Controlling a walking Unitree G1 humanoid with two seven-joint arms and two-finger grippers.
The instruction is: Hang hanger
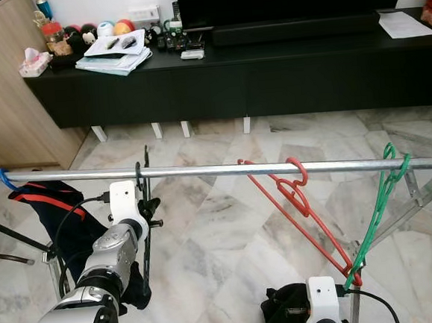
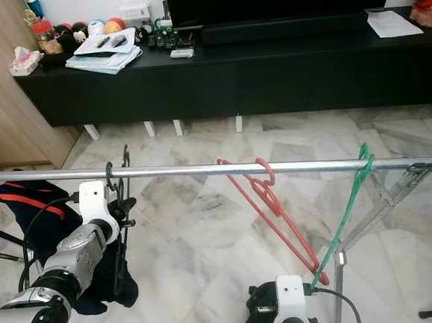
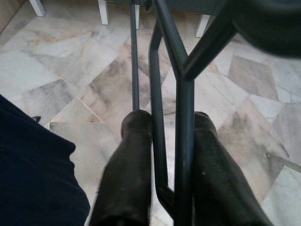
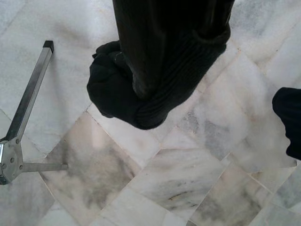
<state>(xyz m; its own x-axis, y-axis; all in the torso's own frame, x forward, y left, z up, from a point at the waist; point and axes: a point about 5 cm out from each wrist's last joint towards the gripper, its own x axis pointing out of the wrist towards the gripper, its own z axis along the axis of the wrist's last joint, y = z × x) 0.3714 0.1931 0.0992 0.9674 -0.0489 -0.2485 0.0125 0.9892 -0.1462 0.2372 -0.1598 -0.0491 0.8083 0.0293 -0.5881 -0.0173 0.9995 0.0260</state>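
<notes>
Your left gripper (image 3: 162,160) pinches the thin black wire hanger (image 1: 145,234), hooked on the silver metal rail (image 1: 202,171) at centre left. Your right gripper (image 4: 155,61) wrist view reveals fingers wrapped in black knit fabric (image 4: 141,94); whether they are spread, you cannot tell.

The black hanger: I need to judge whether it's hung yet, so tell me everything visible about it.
The black hanger is thin, dark and looks like plastic. Its hook sits over the silver rail, and its body hangs down edge-on beside dark clothing. The left pincer is shut on its bars, which pass between the two black fingers.
</notes>
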